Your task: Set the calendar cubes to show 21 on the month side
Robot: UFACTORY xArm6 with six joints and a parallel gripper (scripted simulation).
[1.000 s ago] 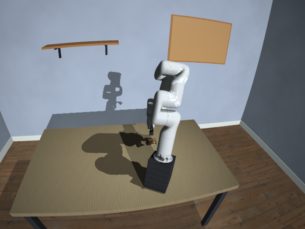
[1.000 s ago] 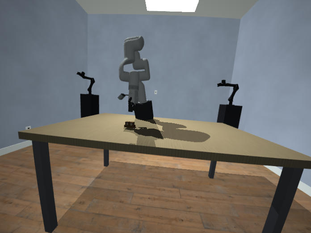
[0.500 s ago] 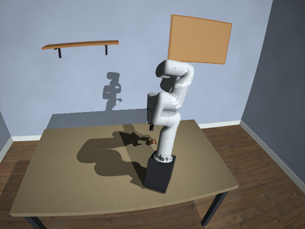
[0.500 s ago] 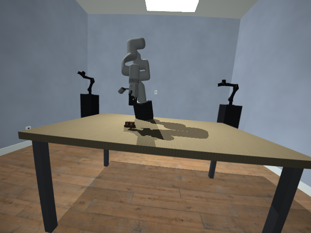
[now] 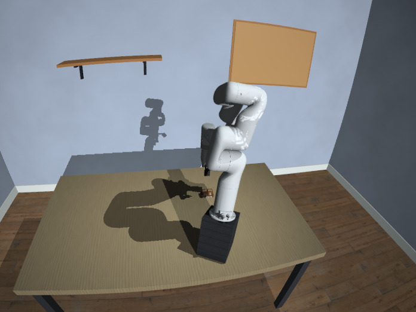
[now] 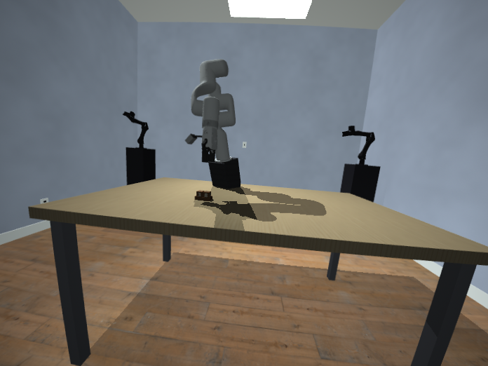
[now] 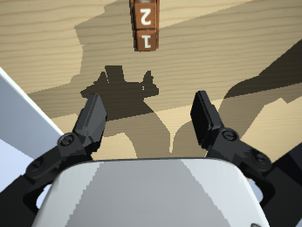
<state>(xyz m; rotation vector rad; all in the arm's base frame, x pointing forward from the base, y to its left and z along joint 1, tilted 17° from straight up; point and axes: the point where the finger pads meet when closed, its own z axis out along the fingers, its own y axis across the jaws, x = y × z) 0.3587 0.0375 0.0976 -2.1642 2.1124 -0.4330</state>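
Note:
The small brown calendar tray with its two cubes point(image 5: 206, 193) sits on the table just in front of the arm's base; it also shows in the exterior view point(image 6: 203, 194). In the wrist view the two brown cubes stand one above the other at the top edge, one showing a white 2 point(image 7: 145, 17) and the other a white 1 point(image 7: 147, 41). My gripper point(image 7: 147, 103) hangs above the table, well clear of the cubes, with its fingers wide open and nothing between them. In the top and exterior views it point(image 5: 206, 171) is a small dark shape above the tray.
The arm's black pedestal point(image 5: 217, 235) stands on the table close behind the tray. Two small black robot arms on pedestals stand beyond the table's far edge. The arm's shadow lies across the table beside the tray.

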